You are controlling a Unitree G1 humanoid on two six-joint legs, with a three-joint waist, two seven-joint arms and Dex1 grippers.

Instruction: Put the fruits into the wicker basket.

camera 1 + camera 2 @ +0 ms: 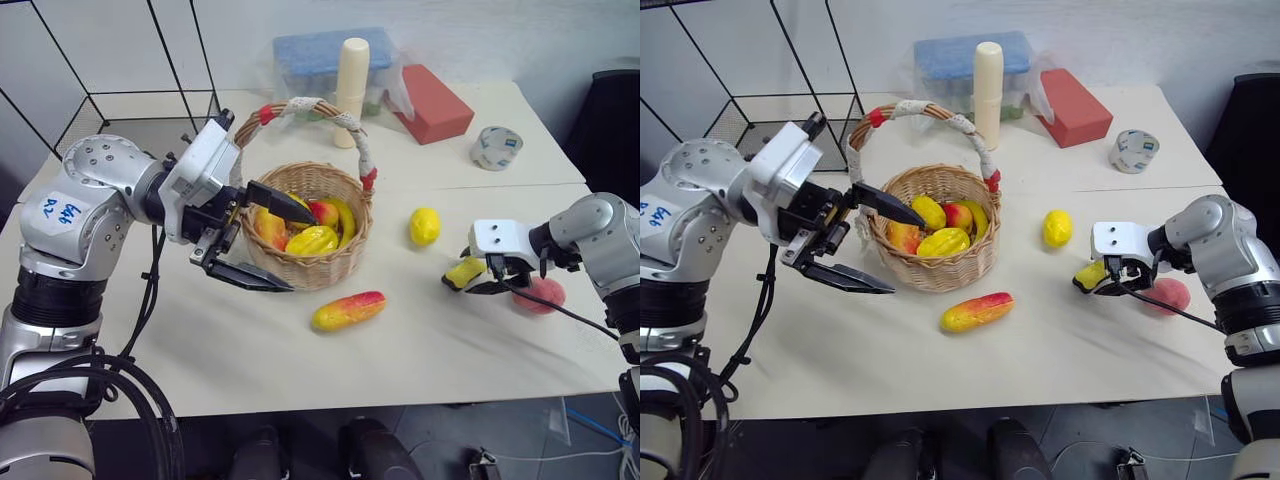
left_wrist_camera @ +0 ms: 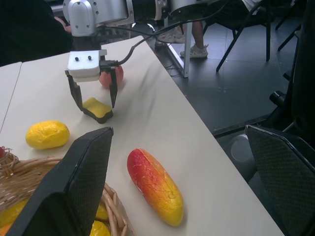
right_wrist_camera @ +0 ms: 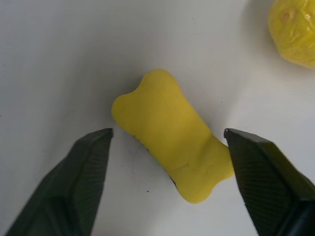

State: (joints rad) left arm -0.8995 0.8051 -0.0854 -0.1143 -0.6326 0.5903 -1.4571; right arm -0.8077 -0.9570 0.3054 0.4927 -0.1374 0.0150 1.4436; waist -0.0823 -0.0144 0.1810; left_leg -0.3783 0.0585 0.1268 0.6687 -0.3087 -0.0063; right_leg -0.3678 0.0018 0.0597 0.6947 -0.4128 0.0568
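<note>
The wicker basket (image 1: 322, 268) stands mid-table with several yellow and red fruits (image 1: 312, 240) inside. My left gripper (image 1: 300, 253) is open at the basket's left side, one finger over the rim and the other outside the wall. A long yellow-and-red mango (image 1: 348, 310) lies in front of the basket. A lemon (image 1: 424, 226) sits to its right. My right gripper (image 3: 167, 132) is open, pointing down over a flat yellow sponge (image 3: 172, 132), with a finger on each side and a gap to the left one only. A pinkish peach (image 1: 540, 296) lies just beyond that gripper, partly hidden.
A black wire mesh bin (image 1: 130, 110) stands at the back left. At the back stand a cream bottle (image 1: 352, 75), a blue box in plastic (image 1: 330, 55), a red block (image 1: 432, 102) and a tape roll (image 1: 497, 147). Chairs stand past the table's right edge.
</note>
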